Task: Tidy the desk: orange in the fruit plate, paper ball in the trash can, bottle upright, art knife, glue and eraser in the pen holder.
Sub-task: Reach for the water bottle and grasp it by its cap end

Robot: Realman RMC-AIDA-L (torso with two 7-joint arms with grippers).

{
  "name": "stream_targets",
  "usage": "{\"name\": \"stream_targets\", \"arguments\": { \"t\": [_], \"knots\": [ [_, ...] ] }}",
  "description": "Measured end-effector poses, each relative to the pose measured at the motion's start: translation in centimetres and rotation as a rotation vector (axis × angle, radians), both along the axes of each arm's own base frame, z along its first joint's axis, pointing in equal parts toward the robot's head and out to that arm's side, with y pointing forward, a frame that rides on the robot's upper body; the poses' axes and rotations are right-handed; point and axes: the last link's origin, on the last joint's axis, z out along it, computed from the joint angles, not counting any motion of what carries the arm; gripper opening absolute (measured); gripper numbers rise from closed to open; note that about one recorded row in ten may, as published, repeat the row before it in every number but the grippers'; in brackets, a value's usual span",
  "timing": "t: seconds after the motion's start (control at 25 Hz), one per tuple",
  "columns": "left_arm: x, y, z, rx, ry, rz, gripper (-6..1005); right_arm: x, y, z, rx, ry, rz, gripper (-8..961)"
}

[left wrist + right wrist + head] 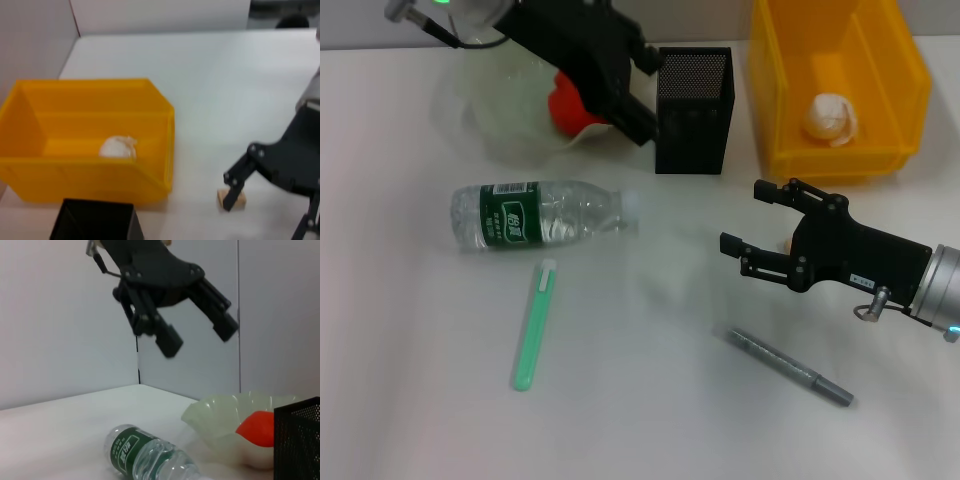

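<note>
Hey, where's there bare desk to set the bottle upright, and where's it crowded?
Bare desk lies left of the green glue stick and below the lying bottle, also between that stick and the grey art knife. It is crowded at the back: fruit plate, left gripper, pen holder and yellow bin stand close. The right gripper hovers mid-right.

The white desk (400,400) carries a clear fruit plate (500,110) at the far left, a black mesh pen holder (693,110) just right of it, and a yellow bin (840,90) at the far right. A bottle (535,213) lies on its side mid-left, a green stick (534,325) nearer, a grey pen-like tool (788,367) near right, and a small tan block (232,198) beside the bin.
</note>
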Motion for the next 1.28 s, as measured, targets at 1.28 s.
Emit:
{"name": "stream_targets", "arguments": {
  "t": [1.28],
  "knots": [
    [-2.0, 0.4, -7.0, 0.048, 0.369, -0.059, 736, 0.2, -0.1, -0.1, -0.002, -0.017, 0.002, 828]
  ]
}}
